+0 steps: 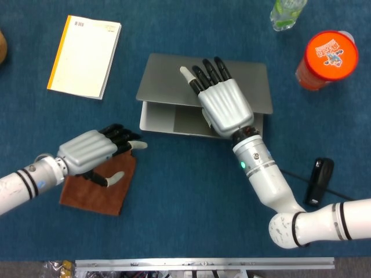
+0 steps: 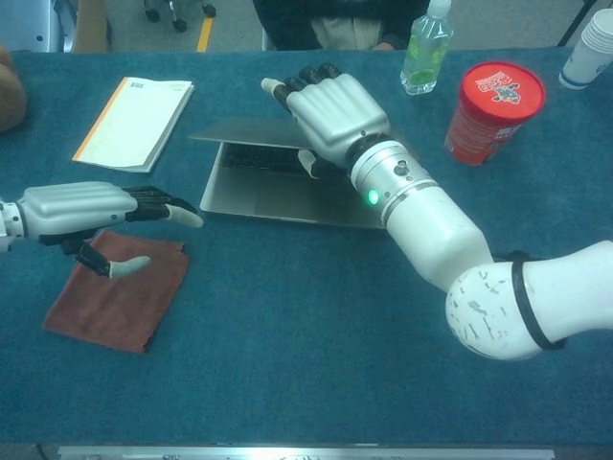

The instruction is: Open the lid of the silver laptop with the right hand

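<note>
The silver laptop (image 1: 168,81) lies at the middle back of the blue table, its lid (image 2: 239,132) raised a little off the base (image 2: 251,192) so the keyboard shows. My right hand (image 1: 223,105) grips the lid's front edge, fingers spread on top and the thumb tucked underneath in the chest view (image 2: 330,107). My left hand (image 1: 93,152) hovers open above a brown cloth (image 1: 93,196), fingertips pointing toward the laptop's front left corner without touching it (image 2: 86,206).
A yellow-edged notebook (image 1: 84,55) lies at the back left. An orange-lidded can (image 1: 327,58) and a green bottle (image 1: 287,13) stand at the back right, near stacked paper cups (image 2: 596,43). A black device (image 1: 319,180) with a cable lies by my right forearm.
</note>
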`<state>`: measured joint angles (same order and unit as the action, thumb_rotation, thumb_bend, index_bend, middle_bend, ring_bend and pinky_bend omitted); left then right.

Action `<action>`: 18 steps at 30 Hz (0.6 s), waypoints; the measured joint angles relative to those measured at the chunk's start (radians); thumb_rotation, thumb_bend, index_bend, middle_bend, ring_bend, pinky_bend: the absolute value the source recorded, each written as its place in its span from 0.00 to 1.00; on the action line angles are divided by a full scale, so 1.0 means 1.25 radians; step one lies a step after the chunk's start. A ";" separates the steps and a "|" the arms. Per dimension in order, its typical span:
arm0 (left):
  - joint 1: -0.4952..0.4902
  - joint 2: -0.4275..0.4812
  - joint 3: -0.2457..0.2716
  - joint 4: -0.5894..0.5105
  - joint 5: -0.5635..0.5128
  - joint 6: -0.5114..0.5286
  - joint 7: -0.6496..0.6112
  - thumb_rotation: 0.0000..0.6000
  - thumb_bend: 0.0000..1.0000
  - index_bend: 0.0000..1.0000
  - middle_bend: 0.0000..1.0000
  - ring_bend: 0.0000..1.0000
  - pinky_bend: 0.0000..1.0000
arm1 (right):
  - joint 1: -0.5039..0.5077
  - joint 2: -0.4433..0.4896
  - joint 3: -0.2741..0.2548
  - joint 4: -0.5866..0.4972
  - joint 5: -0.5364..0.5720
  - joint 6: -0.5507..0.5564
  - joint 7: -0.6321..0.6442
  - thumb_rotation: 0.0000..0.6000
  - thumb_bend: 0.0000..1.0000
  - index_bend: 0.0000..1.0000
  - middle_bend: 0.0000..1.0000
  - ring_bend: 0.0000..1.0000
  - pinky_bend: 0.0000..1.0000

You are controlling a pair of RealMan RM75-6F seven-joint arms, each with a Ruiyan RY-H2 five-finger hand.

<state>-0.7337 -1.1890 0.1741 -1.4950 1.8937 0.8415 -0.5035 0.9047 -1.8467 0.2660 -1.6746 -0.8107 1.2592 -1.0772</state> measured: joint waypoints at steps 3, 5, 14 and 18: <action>-0.013 -0.019 -0.001 0.015 -0.012 -0.007 -0.002 0.59 0.47 0.08 0.03 0.00 0.00 | 0.001 0.005 -0.002 -0.002 0.002 0.002 0.004 1.00 0.40 0.05 0.14 0.00 0.06; -0.021 -0.031 -0.002 0.024 -0.018 -0.011 -0.004 0.59 0.47 0.08 0.03 0.00 0.00 | 0.002 0.006 -0.003 -0.003 0.002 0.004 0.005 1.00 0.40 0.05 0.14 0.00 0.06; -0.055 -0.090 0.000 0.074 -0.046 -0.028 -0.031 0.60 0.47 0.08 0.03 0.00 0.00 | 0.009 0.008 -0.005 -0.005 0.006 0.010 0.010 1.00 0.40 0.05 0.14 0.00 0.06; -0.068 -0.118 0.005 0.099 -0.063 -0.042 -0.045 0.60 0.47 0.08 0.03 0.00 0.00 | 0.013 0.010 -0.004 -0.006 0.006 0.012 0.011 1.00 0.40 0.05 0.14 0.00 0.06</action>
<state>-0.8190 -1.3369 0.1805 -1.3712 1.8156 0.7891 -0.5593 0.9204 -1.8343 0.2605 -1.6817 -0.8029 1.2743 -1.0630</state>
